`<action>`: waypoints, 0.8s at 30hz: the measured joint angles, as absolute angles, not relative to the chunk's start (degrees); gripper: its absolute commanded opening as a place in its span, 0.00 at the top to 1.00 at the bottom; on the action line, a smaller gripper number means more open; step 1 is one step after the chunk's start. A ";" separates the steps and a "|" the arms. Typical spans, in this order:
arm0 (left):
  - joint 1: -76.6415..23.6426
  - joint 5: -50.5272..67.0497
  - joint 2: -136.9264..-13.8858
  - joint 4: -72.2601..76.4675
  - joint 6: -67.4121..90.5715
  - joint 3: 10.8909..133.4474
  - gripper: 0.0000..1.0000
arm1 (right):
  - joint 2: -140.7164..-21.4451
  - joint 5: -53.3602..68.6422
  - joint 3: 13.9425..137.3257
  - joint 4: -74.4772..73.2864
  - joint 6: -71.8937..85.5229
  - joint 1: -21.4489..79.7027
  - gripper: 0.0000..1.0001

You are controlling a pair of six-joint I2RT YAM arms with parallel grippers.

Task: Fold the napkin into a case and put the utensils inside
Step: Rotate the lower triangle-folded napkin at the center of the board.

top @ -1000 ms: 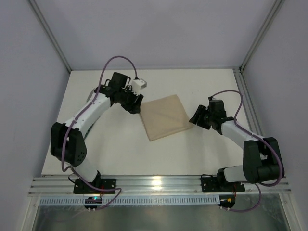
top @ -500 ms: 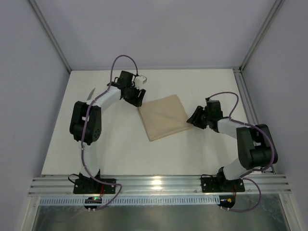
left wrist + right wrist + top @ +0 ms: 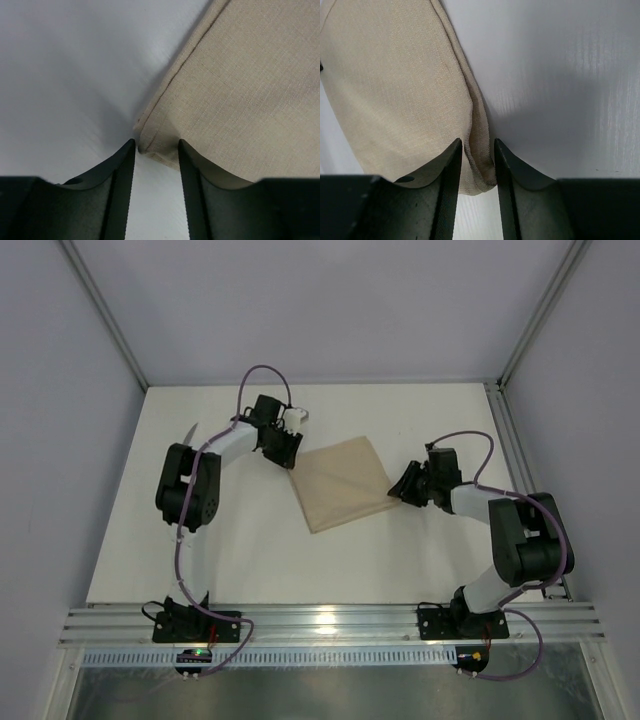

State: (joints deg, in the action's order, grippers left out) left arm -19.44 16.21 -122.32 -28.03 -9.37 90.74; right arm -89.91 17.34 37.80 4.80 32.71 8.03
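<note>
The beige napkin [image 3: 340, 483] lies flat and roughly square, turned like a diamond, in the middle of the white table [image 3: 250, 550]. My left gripper [image 3: 290, 462] is low at its left corner. In the left wrist view the cloth [image 3: 240, 85] has that corner just between the tips of the gripper [image 3: 156, 144], whose jaws stand apart. My right gripper [image 3: 396, 490] is at the right corner. There a puckered, layered edge of the napkin [image 3: 395, 85] sits between the still-parted tips of the gripper [image 3: 477, 142]. No case is in view. The utensils are hidden, apart perhaps from a thin silvery tip [image 3: 190, 432] beside the left arm.
Grey walls close the table on three sides, with metal posts at the back corners. A metal rail [image 3: 503, 430] runs along the right edge and another [image 3: 330, 622] along the front, where both arm bases are bolted.
The left arm has folded back and its gripper has dropped onto the napkin's left corner. The right gripper has slid closer to the right corner. Both pairs of jaws have narrowed.
</note>
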 measured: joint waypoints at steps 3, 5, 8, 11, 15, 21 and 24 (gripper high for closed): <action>-19.44 16.99 -121.80 -28.25 -9.37 89.41 0.83 | -91.13 17.43 38.89 4.51 32.27 8.03 0.72; -19.44 17.34 -121.19 -28.42 -9.78 88.38 0.95 | -92.58 17.61 40.16 4.38 31.68 8.03 0.76; -19.44 17.61 -119.13 -28.47 -10.68 85.36 1.00 | -94.96 17.87 42.74 3.95 31.24 8.03 0.77; -19.44 17.56 -115.98 -29.12 -11.53 81.01 1.00 | -97.34 18.09 46.09 2.28 30.09 8.01 0.66; -19.44 17.56 -110.04 -31.22 -13.10 73.56 1.00 | -100.73 17.96 52.75 -1.52 27.53 8.01 0.51; -19.51 18.48 -101.23 -37.76 -16.40 63.72 0.96 | -100.12 14.94 58.59 -8.08 23.33 8.12 0.49; -19.77 19.25 -99.50 -40.80 -18.31 60.88 0.93 | -96.27 12.01 58.81 -10.98 21.45 8.97 0.49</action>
State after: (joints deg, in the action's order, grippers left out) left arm -19.77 19.25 -99.50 -40.80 -18.31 60.88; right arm -96.27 12.01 58.81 -10.98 21.45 8.97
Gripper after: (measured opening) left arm 0.057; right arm 0.505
